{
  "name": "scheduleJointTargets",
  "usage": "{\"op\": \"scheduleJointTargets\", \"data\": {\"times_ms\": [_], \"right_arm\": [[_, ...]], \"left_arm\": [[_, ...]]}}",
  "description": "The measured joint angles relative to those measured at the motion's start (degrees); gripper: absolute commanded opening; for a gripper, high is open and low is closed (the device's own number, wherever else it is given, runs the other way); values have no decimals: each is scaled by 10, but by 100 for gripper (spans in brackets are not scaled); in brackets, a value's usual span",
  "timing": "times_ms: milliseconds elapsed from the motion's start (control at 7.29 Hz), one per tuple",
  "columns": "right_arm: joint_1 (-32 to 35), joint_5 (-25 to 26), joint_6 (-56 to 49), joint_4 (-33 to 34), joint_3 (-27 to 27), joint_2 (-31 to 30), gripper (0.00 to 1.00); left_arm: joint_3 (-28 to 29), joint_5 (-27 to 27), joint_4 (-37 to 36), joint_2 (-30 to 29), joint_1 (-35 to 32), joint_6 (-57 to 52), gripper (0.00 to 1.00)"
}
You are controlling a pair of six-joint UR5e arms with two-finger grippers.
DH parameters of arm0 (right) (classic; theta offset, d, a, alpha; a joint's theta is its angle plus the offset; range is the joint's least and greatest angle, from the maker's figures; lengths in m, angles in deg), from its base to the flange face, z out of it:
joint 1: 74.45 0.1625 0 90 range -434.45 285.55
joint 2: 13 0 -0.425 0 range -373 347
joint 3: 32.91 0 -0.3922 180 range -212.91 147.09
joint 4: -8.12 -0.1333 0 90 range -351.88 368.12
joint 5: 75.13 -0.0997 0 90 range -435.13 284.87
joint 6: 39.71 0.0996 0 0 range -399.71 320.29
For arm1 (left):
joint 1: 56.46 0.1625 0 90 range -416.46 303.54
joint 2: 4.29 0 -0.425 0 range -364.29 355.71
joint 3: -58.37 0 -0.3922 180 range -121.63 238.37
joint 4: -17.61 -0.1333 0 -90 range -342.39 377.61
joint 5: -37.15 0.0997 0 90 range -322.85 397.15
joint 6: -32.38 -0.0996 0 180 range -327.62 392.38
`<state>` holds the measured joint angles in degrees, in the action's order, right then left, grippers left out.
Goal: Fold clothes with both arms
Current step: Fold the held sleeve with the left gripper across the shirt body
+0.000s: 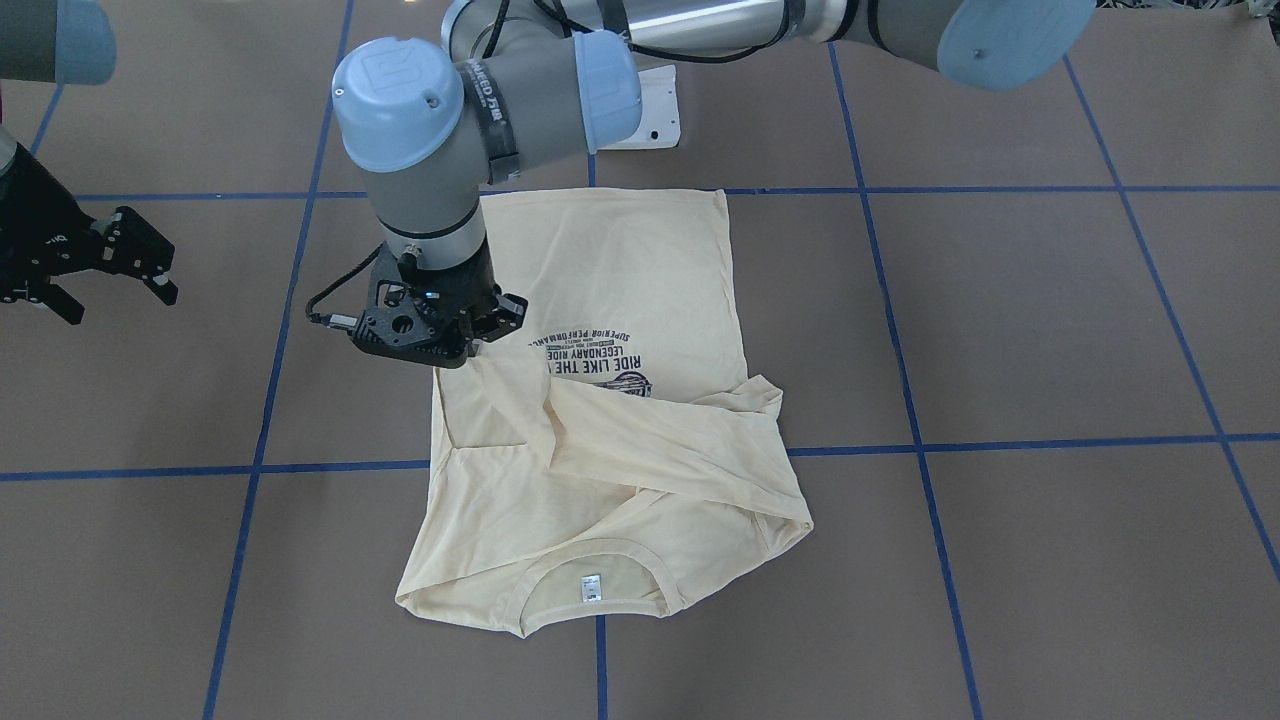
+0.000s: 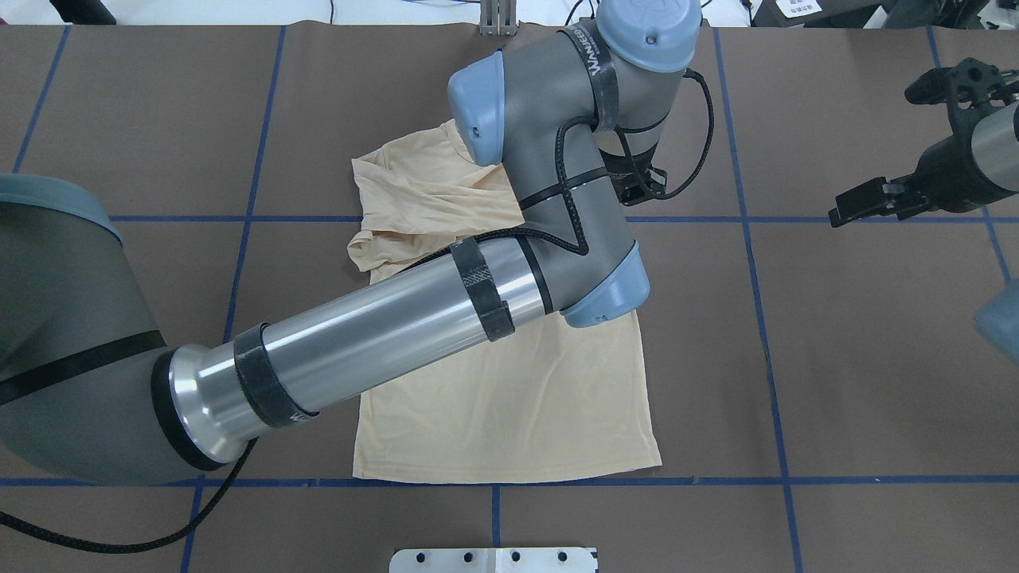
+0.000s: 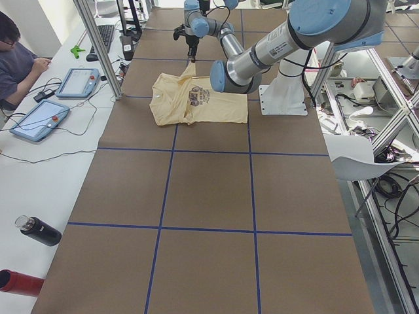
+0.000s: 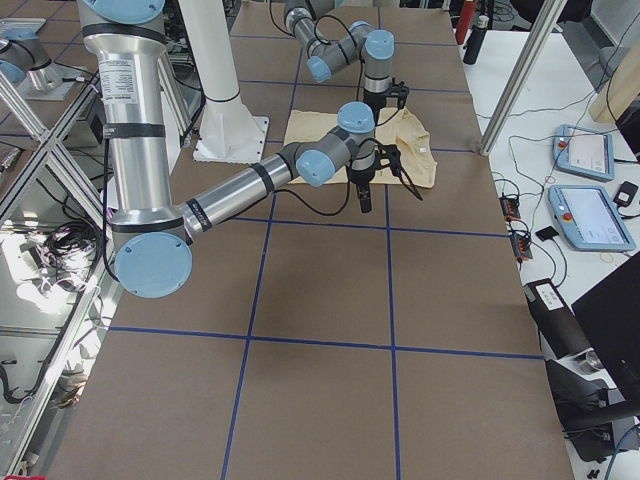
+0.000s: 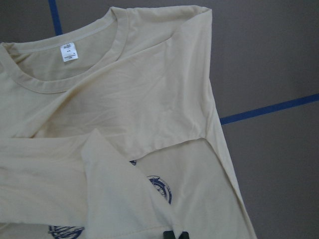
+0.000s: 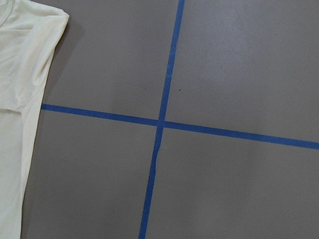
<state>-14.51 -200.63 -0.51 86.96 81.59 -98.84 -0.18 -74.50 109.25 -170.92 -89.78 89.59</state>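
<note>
The pale cream-yellow shirt (image 1: 620, 270) lies print-up on the brown table, neck label (image 1: 591, 587) toward the operators' side. One sleeve (image 1: 660, 440) is folded across the chest. My left arm reaches over the shirt (image 2: 517, 398). The left gripper (image 1: 478, 352) stands at the shirt's edge, shut on the cuff of the other sleeve (image 5: 124, 199), which rises to its fingertips (image 5: 175, 235). Most of that gripper is hidden under the wrist in the overhead view. My right gripper (image 1: 120, 305) hovers open and empty off to the side (image 2: 872, 155), well apart from the cloth.
Blue tape lines (image 6: 164, 122) grid the brown table. The white base mount (image 1: 655, 105) sits behind the shirt's hem. In the exterior left view a seated person (image 3: 16, 59), tablets (image 3: 78, 82) and a bottle (image 3: 39, 230) are at the side bench.
</note>
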Motion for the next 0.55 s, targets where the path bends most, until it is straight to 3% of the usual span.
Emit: {"op": "scheduleJointTargets", "data": {"times_ms": [412, 549], "right_arm": [[-1, 0, 1, 0, -1, 1, 100], [-1, 1, 1, 0, -1, 2, 100]], "left_arm": [[17, 0, 152, 14, 16, 179, 100], [14, 0, 169, 23, 18, 180, 100]]}}
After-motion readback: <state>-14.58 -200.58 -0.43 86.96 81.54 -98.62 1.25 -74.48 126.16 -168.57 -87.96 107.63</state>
